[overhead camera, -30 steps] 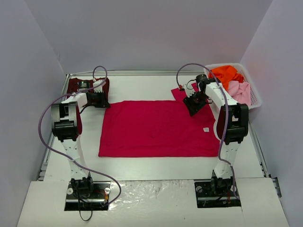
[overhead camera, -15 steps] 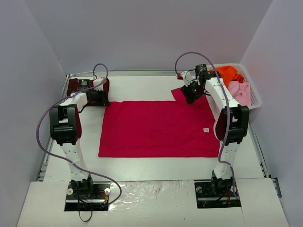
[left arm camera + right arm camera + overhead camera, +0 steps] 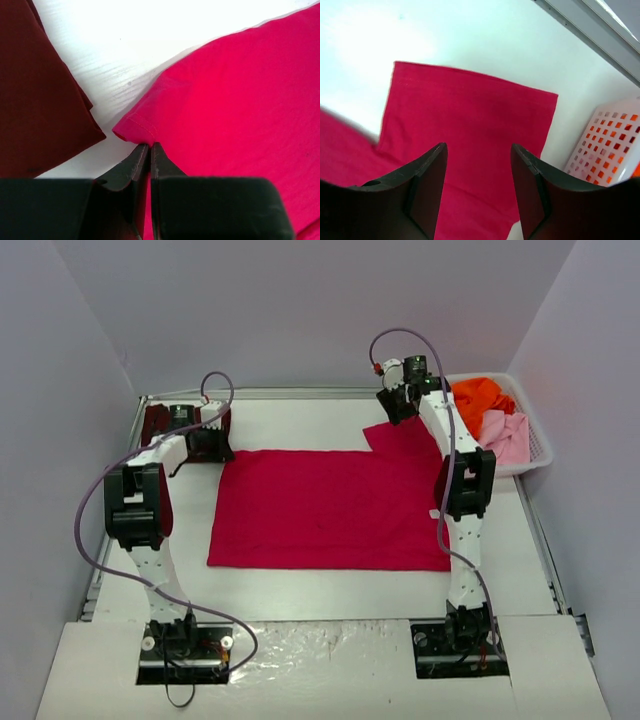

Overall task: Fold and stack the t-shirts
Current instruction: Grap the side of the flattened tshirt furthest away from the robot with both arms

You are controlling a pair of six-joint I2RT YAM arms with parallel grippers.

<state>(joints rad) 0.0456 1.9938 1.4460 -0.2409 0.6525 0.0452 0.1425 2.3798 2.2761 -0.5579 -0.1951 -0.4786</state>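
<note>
A crimson t-shirt lies spread flat in the middle of the table. My left gripper sits at its far left corner, shut with the tips pinched on the hem of that corner. A folded dark maroon t-shirt lies just left of it, also in the left wrist view. My right gripper hovers open above the crimson shirt's far right sleeve, nothing between its fingers.
A white mesh basket at the far right holds an orange shirt and a pale pink one; its wall shows in the right wrist view. A small white tag lies on the crimson shirt's right edge.
The right gripper has moved away toward the table's far edge and opened slightly wider; the right sleeve now lies spread flat. The left gripper has risen slightly.
</note>
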